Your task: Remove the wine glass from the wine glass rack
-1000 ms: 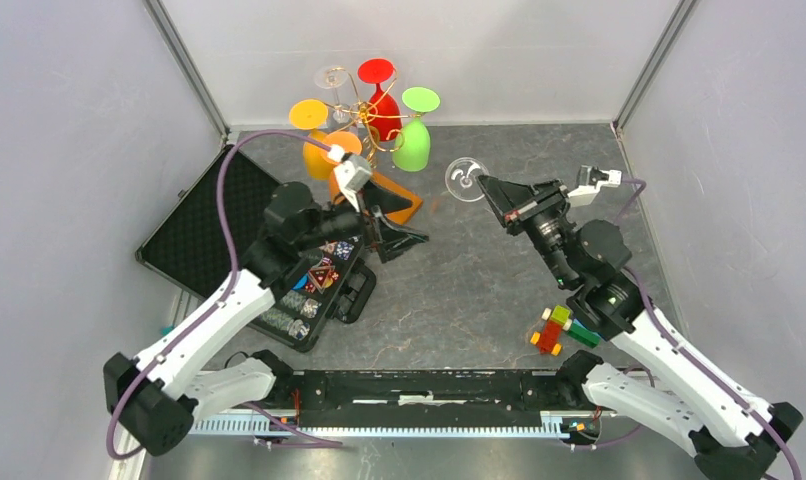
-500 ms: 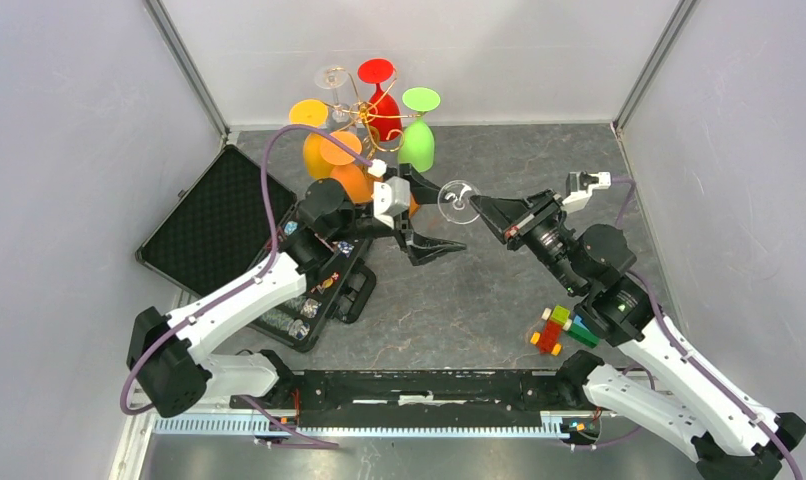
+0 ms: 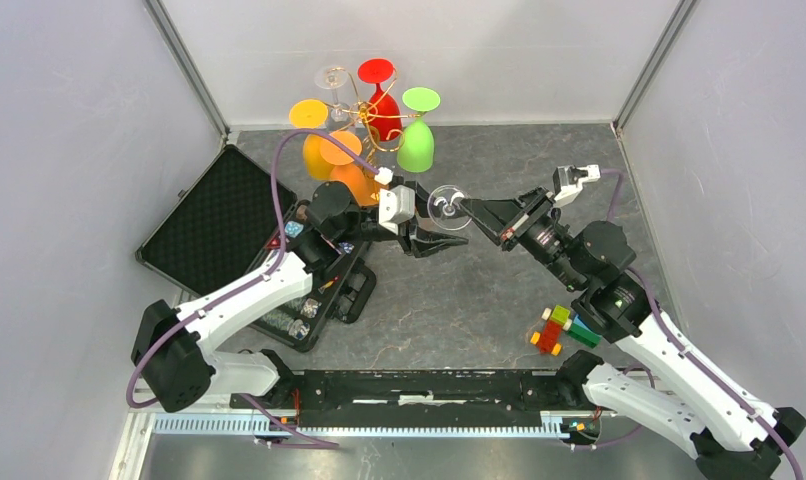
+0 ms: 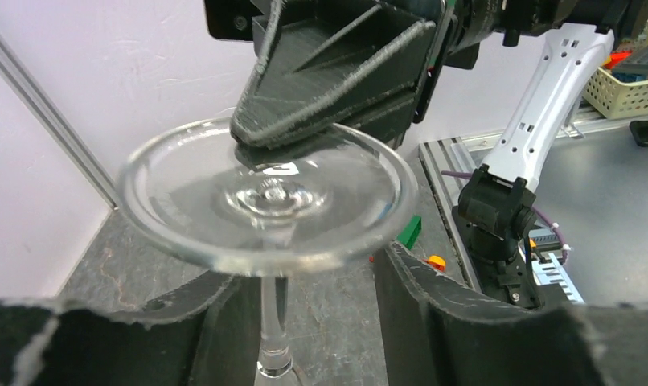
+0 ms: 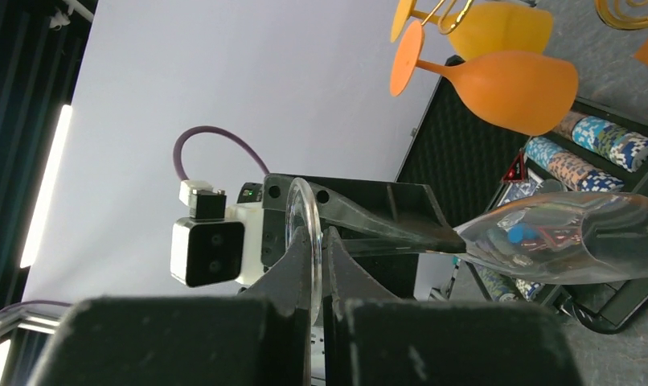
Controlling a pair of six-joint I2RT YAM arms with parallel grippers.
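top external: wine glass (image 3: pixel 444 200) is pinched at its foot by right claw (image 3: pixel 465 208), stem flanked by part-open left claw (image 3: pixel 442 240).

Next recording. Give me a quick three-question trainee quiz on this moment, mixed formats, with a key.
1. True or false: the clear wine glass between the arms hangs on the wine glass rack.
2. Which part of that glass do the right jaws pinch? A) bowl B) foot C) stem
3. Fill in: the left jaws stand on either side of the glass's ____, not yet closed on it.

Key: 1 false; 2 B; 3 stem.
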